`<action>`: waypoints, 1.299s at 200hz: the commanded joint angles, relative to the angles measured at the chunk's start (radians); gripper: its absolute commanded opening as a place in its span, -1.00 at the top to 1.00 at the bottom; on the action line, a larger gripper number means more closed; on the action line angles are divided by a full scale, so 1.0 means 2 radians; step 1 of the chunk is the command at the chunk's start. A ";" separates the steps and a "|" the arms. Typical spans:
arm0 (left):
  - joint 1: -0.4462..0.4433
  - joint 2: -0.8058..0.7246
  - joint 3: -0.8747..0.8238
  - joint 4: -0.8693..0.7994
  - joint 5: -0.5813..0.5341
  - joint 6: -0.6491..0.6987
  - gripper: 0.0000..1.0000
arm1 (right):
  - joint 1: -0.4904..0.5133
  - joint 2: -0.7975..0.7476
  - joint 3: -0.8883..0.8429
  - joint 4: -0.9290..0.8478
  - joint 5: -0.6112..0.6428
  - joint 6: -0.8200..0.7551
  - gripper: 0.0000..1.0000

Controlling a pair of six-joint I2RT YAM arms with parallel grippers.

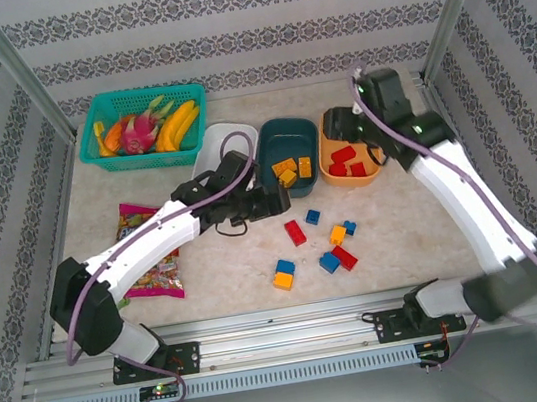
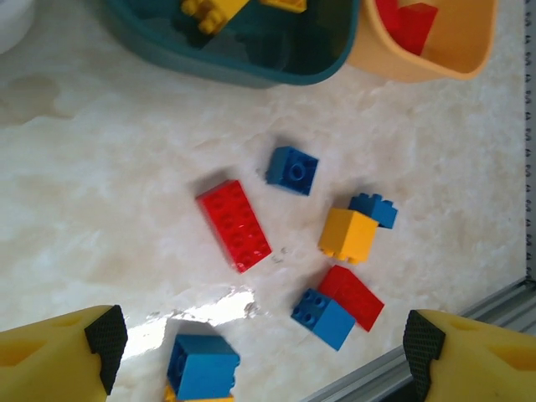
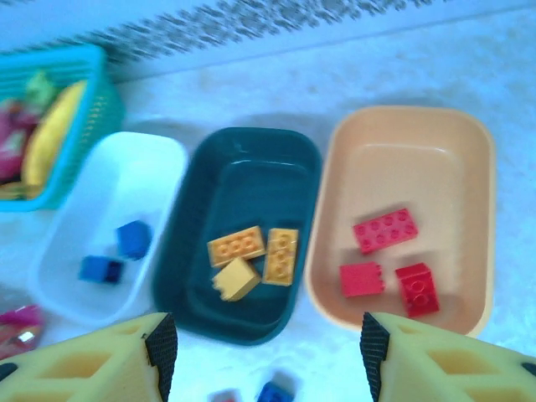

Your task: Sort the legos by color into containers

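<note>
My left arm stretches low from its base toward the middle, wrist turned down, the left gripper spread wide and empty between its yellow fingers. My right arm arches high and far, the right gripper facing down, jaws parted, empty.

White dish has blue bricks, teal dish yellow bricks, orange dish red bricks (wallpaper seemingly grey floral stripes).

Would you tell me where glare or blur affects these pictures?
Left wrist view: bright glare patch on the table near the long red brick. Right wrist view: soft overall, bluish, the blue brick at the bottom edge smeared. Top view: sharp except for the blurred right arm.
</note>
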 commanded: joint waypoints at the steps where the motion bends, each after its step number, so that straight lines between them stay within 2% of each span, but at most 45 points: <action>1: -0.009 -0.022 -0.021 -0.037 -0.018 -0.030 -0.76 | 0.035 -0.060 -0.082 -0.019 -0.013 0.016 -0.24; 27: -0.016 -0.037 -0.047 -0.050 -0.004 -0.037 -0.74 | 0.084 -0.148 -0.181 -0.027 -0.026 0.044 -0.24; 48: -0.040 -0.034 -0.059 -0.054 0.020 -0.004 -0.69 | 0.122 -0.199 -0.249 -0.030 -0.043 0.075 -0.24; 80: -0.110 0.000 -0.058 -0.090 0.003 0.052 -0.64 | 0.181 -0.217 -0.306 -0.037 -0.076 0.112 -0.27; 106: -0.151 0.025 -0.072 -0.073 -0.026 0.044 -0.65 | 0.221 -0.227 -0.330 -0.031 -0.092 0.139 -0.32; 162: -0.189 0.087 -0.058 -0.065 -0.078 0.024 -0.63 | 0.230 -0.278 -0.350 -0.037 -0.083 0.180 -0.35; 260: -0.194 0.148 -0.031 -0.066 -0.098 0.038 0.01 | 0.230 -0.314 -0.364 -0.054 -0.075 0.200 -0.34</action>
